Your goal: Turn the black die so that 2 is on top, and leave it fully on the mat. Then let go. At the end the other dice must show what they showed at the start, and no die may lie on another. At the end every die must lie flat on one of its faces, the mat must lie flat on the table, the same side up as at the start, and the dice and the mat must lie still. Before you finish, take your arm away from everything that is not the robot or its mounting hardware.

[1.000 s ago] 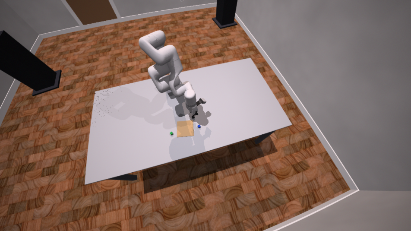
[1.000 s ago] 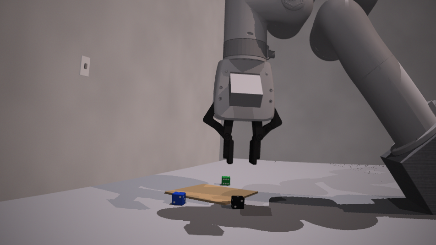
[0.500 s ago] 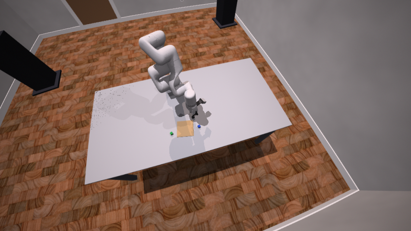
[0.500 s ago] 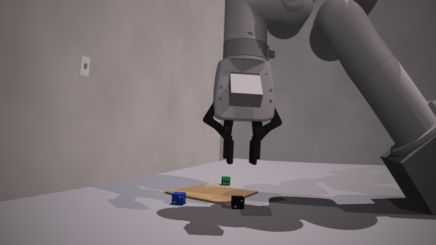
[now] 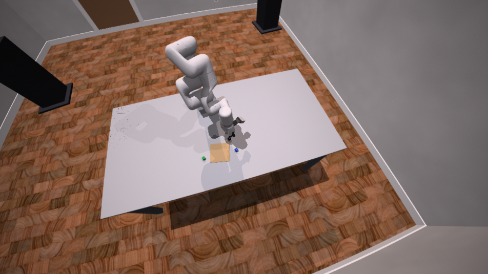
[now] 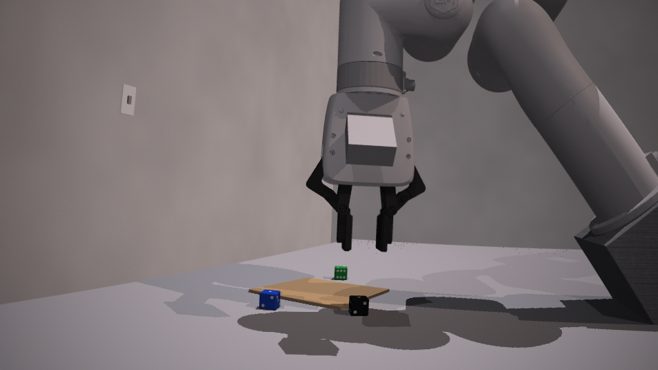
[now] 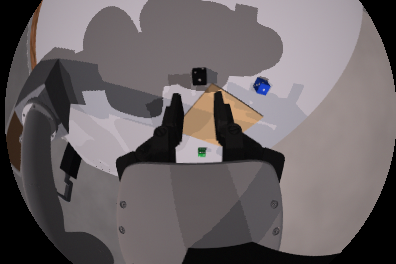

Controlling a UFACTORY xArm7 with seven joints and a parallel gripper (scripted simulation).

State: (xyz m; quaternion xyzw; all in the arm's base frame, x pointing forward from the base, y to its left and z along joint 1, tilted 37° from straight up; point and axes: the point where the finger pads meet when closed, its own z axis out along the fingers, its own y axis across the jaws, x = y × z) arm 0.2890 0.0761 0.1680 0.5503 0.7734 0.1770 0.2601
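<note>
The black die (image 6: pixel 358 305) lies on the table right beside a corner of the tan mat (image 6: pixel 318 290), off the mat. It also shows in the wrist view (image 7: pixel 198 75), just beyond the mat. My gripper (image 6: pixel 363 246) hangs well above the table, over the black die. Its fingers point down, stand a narrow gap apart and hold nothing. In the wrist view the fingers frame the mat, with the black die just past their tips. From the top view the gripper (image 5: pixel 230 136) is beside the mat's (image 5: pixel 220 153) back edge.
A blue die (image 6: pixel 269 299) lies on the table beside one edge of the mat, and a green die (image 6: pixel 340 272) beside the opposite edge. Both also show from the top view, blue (image 5: pixel 236 149) and green (image 5: pixel 203 157). The arm's base stands behind the mat.
</note>
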